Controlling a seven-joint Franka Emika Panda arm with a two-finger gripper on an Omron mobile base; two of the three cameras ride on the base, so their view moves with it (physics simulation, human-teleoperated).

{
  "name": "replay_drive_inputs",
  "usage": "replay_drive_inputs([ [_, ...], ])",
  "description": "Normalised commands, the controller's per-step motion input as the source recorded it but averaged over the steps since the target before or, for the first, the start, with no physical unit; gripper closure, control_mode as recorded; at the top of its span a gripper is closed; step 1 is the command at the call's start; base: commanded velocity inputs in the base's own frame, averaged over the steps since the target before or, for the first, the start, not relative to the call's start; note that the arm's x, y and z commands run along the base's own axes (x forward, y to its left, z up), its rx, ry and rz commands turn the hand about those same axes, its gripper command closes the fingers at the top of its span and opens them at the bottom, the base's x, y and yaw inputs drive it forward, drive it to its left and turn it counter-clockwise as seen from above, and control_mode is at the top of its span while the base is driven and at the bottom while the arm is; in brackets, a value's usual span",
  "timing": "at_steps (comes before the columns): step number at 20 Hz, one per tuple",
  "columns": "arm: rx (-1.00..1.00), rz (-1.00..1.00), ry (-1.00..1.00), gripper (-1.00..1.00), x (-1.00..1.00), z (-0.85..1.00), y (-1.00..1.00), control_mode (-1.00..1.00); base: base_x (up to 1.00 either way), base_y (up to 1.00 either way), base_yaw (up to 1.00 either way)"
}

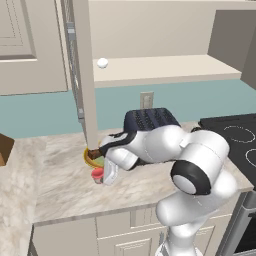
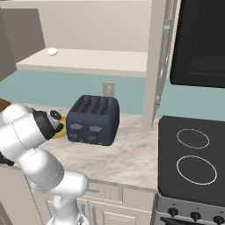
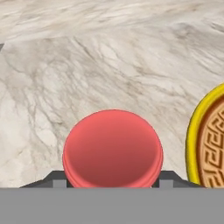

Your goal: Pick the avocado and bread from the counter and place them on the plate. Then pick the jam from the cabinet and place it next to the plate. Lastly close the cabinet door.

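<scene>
Red jam jar (image 3: 112, 148) held low over the marble bench (image 1: 60, 175)
The gripper (image 1: 102, 176) clasps the jar just beside the yellow-rimmed plate (image 3: 202, 140), near the cabinet door (image 1: 82, 70), which stands open.

Between my dark fingertips (image 3: 57, 180) the jam (image 3: 113, 148) is red with a paler band. The counter (image 3: 109, 65) is beige with grey marble veins. The plate (image 3: 194, 135) has a yellow rim; its brown inside (image 3: 214, 144) carries a maze pattern.
</scene>
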Motion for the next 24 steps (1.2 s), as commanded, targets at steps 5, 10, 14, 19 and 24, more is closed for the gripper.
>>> replay_drive_inputs([
  [5,0.0,0.03,0.0,1.0,0.22,-0.12,0.04,-1.0,0.0,0.0,0.0],
  [10,0.0,0.02,0.0,1.0,0.23,-0.12,0.04,-1.0,0.0,0.0,0.0],
  [14,0.0,0.02,0.0,1.0,0.21,-0.16,0.04,-1.0,0.0,0.0,0.0],
  [19,0.0,0.03,0.0,1.0,0.07,-0.27,0.08,-1.0,0.0,0.0,0.0],
  [24,0.0,0.01,0.0,-1.0,0.0,-0.13,0.09,-1.0,0.0,0.0,0.0],
])
